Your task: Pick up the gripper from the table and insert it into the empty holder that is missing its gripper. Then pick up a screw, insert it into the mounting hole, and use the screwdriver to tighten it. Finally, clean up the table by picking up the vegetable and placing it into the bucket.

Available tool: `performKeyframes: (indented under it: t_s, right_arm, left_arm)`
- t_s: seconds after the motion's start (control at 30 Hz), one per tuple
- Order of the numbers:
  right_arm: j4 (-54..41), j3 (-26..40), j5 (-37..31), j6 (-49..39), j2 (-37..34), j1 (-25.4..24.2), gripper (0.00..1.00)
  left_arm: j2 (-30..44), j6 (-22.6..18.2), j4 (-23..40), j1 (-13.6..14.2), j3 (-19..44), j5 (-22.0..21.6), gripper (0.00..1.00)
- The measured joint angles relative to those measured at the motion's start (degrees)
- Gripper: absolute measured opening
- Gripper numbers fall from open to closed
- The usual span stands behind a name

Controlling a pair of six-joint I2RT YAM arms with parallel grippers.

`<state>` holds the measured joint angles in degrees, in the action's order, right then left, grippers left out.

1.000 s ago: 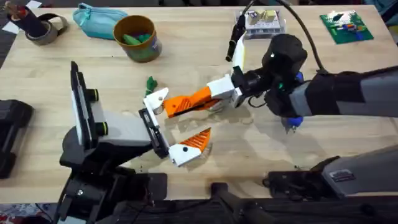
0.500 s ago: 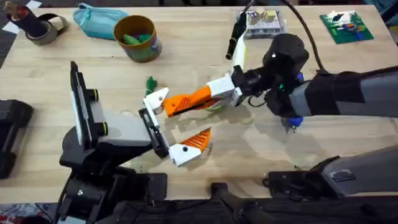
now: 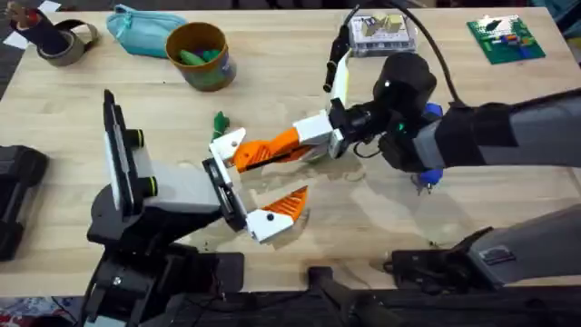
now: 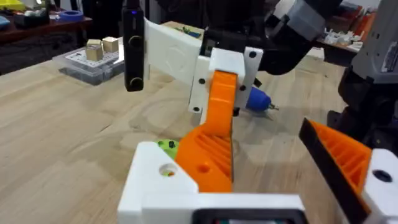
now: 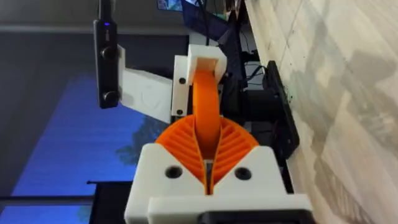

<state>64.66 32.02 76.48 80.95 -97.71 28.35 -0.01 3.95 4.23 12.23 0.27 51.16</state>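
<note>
My right gripper (image 3: 304, 138) (image 5: 206, 158) is shut, with its orange fingers beside the white holder (image 3: 227, 143) (image 4: 158, 180). That holder is the upper finger of my left gripper (image 3: 270, 173), which is open. Its other finger (image 3: 277, 213) (image 4: 342, 155) carries a ribbed orange wedge. A green vegetable (image 3: 220, 121) lies on the table (image 3: 73, 100) just behind the holder. The blue screwdriver (image 3: 428, 176) (image 4: 258, 101) lies partly under the right arm. The bucket (image 3: 201, 54) stands at the back left with green pieces inside.
At the back left are a grey tape roll (image 3: 64, 41) and a teal pouch (image 3: 136, 27). A clear plastic box (image 3: 381, 32) and a green circuit board (image 3: 504, 38) sit at the back right. A black block (image 3: 14, 195) lies at the left edge.
My right gripper has shifted slightly left, closer along the holder. The left arm has stayed still.
</note>
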Motion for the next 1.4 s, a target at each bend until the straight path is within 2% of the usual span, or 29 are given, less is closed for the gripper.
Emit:
performKeyframes:
  t_s: [0.67, 1.4]
  right_arm:
    - [-0.46, 6.4, -0.11, 0.13, -4.95, 0.75, 0.02]
    - [-0.61, 6.86, -0.41, 0.26, -5.16, 1.54, 0.02]
  left_arm:
    - [0.0, 0.16, -0.03, 0.0, 0.0, -0.19, 0.988]
    - [0.0, 0.17, -0.09, 0.0, 0.0, -0.59, 0.988]
